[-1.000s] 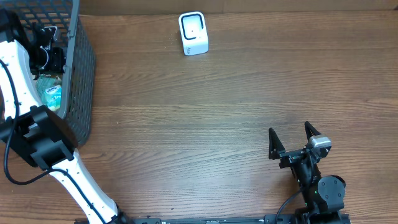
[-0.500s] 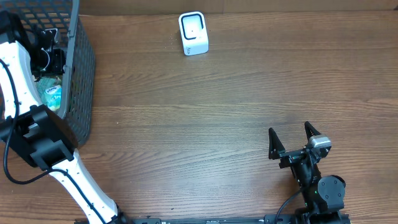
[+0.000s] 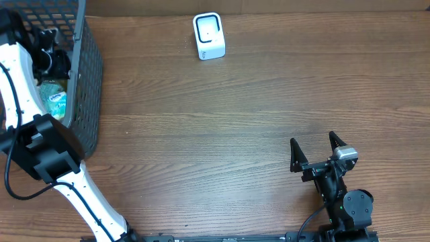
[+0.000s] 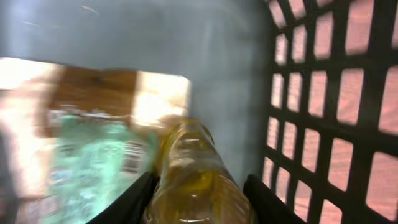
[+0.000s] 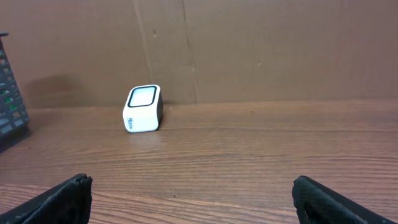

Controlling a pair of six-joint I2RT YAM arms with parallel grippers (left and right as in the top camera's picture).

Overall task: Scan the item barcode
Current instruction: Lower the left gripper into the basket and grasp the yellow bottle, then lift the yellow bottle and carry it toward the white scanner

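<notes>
Yellow-tinted plastic, rounded and slick, so grip the bottle squarely across its body, not up near the tapering neck. Lies inside the grey mesh basket at the far left of the worktop, just beside a green packet and close to the basket wall.

Left jaws straddle it, with the fingers at each flank and seemingly right at the surface. Already clamped.

Best, by the look of it:
- Seat both fingers firmly before any lift.
- Rise straight up to clear the mesh, without dragging the packet along.
- Carry toward the white scanner, well apart from the basket at the worktop's far edge.
- Roll the bottle until the barcode faces the scanner's window. No barcode readable on the bottle from here.

Right jaws spread wide — idle at the front right, holding nothing.
</notes>
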